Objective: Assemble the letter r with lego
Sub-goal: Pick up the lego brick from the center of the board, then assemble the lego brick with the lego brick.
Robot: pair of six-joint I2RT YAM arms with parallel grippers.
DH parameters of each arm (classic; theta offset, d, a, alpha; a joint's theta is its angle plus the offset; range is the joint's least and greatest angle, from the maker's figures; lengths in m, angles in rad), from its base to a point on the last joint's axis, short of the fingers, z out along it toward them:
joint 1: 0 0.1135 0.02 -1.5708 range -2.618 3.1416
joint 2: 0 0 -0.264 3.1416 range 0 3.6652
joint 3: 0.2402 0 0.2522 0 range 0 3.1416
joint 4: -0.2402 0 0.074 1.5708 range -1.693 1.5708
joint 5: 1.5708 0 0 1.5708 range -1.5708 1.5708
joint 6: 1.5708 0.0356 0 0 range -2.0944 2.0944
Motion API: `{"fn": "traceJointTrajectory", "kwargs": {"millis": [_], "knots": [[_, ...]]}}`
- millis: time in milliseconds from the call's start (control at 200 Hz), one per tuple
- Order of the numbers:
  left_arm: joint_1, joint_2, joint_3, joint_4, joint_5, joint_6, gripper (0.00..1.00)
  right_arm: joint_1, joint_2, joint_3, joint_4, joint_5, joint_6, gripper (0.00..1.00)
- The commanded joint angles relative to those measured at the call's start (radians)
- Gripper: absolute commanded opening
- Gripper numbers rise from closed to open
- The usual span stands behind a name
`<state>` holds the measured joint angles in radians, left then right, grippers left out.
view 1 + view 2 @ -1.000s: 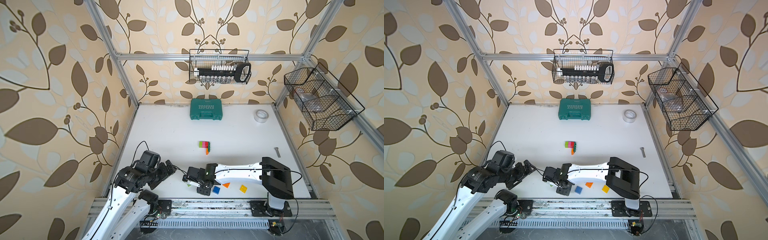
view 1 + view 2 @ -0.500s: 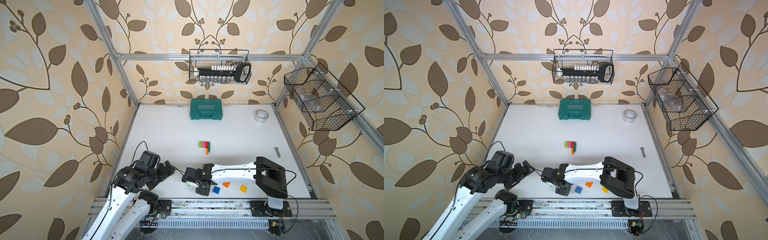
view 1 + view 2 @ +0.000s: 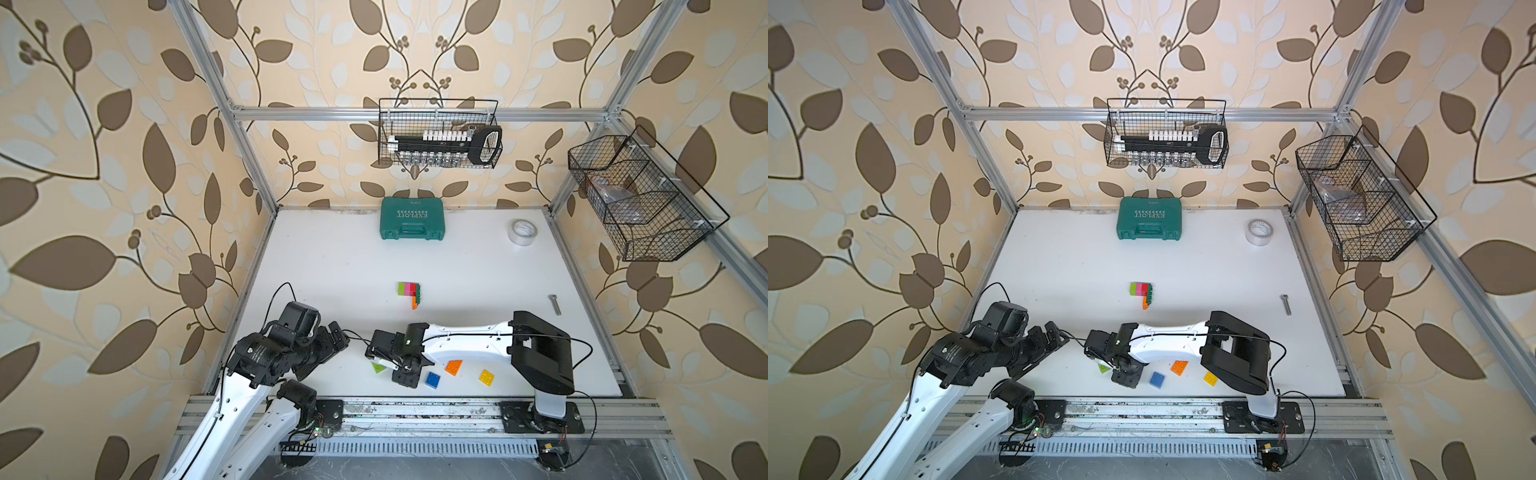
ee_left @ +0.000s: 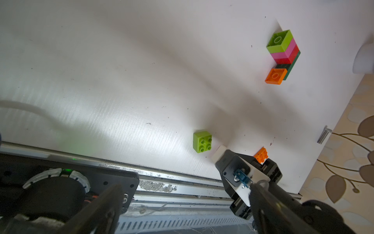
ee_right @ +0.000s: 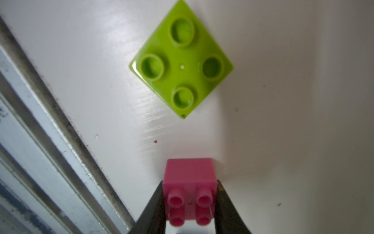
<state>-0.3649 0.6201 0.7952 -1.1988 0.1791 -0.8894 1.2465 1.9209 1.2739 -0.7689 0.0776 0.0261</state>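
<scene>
In the right wrist view my right gripper is shut on a pink lego brick, studs facing the camera, held over the white table. A loose lime brick lies on the table just ahead of it. In both top views the right gripper hovers beside that lime brick near the front edge; the pink brick is hidden there. The joined lime, pink, red, dark green and orange bricks lie mid-table. My left gripper stands open and empty at the front left, its dark fingers far apart.
Blue, orange and yellow bricks lie under the right arm near the front rail. A teal tool case and a tape roll sit at the back. A bolt lies at the right.
The right arm's elbow has swung a little to the left; its gripper stays by the lime brick with the pink brick. The left arm has not moved.
</scene>
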Motion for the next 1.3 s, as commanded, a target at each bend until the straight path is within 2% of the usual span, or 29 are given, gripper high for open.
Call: {"fn": "traceJointTrajectory", "kwargs": {"millis": [0, 80, 140, 190, 410, 565, 770, 1035, 1295], "knots": [[0.006, -0.001, 0.007, 0.003, 0.001, 0.02, 0.99, -0.008, -0.013, 0.034, -0.027, -0.014, 0.022, 0.35], [0.006, -0.003, 0.01, -0.004, -0.004, 0.023, 0.99, -0.009, -0.016, 0.043, -0.04, -0.015, 0.033, 0.26], [0.006, -0.005, 0.012, -0.008, -0.006, 0.023, 0.99, -0.01, -0.021, 0.056, -0.056, -0.012, 0.043, 0.14], [0.006, -0.007, 0.012, -0.01, -0.006, 0.023, 0.99, -0.012, -0.025, 0.073, -0.077, -0.002, 0.058, 0.0], [0.006, -0.017, 0.051, -0.035, -0.032, 0.027, 0.99, -0.038, -0.061, 0.15, -0.132, 0.039, 0.229, 0.0], [0.006, -0.016, 0.114, -0.082, -0.066, 0.082, 0.99, -0.076, -0.058, 0.189, -0.134, -0.065, 0.383, 0.0], [0.006, -0.097, 0.13, -0.134, -0.007, 0.12, 0.99, -0.059, -0.021, 0.239, -0.142, -0.071, 0.511, 0.0], [0.006, -0.145, 0.165, -0.175, 0.016, 0.227, 0.99, -0.015, 0.056, 0.323, -0.178, -0.034, 0.6, 0.0], [0.006, -0.158, 0.157, -0.173, -0.001, 0.294, 0.99, 0.009, 0.09, 0.348, -0.141, -0.032, 0.588, 0.0]]}}
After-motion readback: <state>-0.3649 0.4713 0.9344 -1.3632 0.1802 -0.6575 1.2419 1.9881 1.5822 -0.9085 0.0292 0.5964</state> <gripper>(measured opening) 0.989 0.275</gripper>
